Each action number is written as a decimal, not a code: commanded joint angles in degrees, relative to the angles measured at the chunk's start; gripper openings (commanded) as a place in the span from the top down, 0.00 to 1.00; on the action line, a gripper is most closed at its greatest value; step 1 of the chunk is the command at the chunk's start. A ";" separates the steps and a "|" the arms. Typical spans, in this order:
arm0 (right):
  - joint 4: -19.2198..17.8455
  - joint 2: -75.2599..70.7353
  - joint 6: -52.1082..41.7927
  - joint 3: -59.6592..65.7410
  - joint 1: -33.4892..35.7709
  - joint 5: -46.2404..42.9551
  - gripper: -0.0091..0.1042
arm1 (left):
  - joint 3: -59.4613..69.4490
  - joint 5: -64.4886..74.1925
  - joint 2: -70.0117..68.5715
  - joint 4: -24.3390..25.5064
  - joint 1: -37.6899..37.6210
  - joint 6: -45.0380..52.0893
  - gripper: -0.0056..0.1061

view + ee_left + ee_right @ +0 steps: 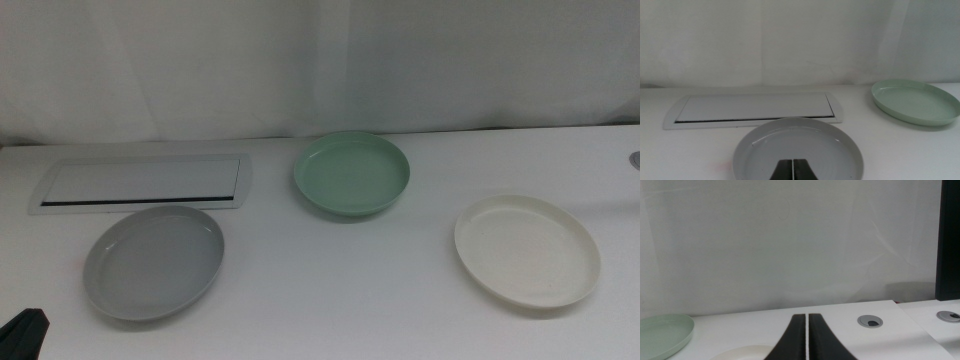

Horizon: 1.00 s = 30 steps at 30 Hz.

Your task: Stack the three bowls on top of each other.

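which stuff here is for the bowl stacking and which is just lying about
For the job:
grey bowl
mint green bowl
white bowl

Just lying about:
silver panel
round grommet set in the table

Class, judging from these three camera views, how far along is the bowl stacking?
Nothing is stacked: grey bowl, mint green bowl and white bowl lie apart on the table. Nothing is in hand; left gripper faces the grey bowl with jaws shut, right gripper likewise shut. All stacking remains.
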 commanded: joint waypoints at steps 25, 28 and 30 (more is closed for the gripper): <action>8.18 -0.27 -0.47 2.08 -0.23 -3.95 0.01 | 2.02 -6.90 -0.13 -0.43 0.15 -5.79 0.12; 8.18 -0.27 -0.47 2.08 -0.23 -4.06 0.01 | 0.22 -6.14 -0.13 -0.43 0.15 -5.79 0.12; 8.18 -0.27 -0.37 2.08 -0.23 -4.06 0.01 | -1.77 -4.34 -0.13 -0.32 0.15 -5.94 0.12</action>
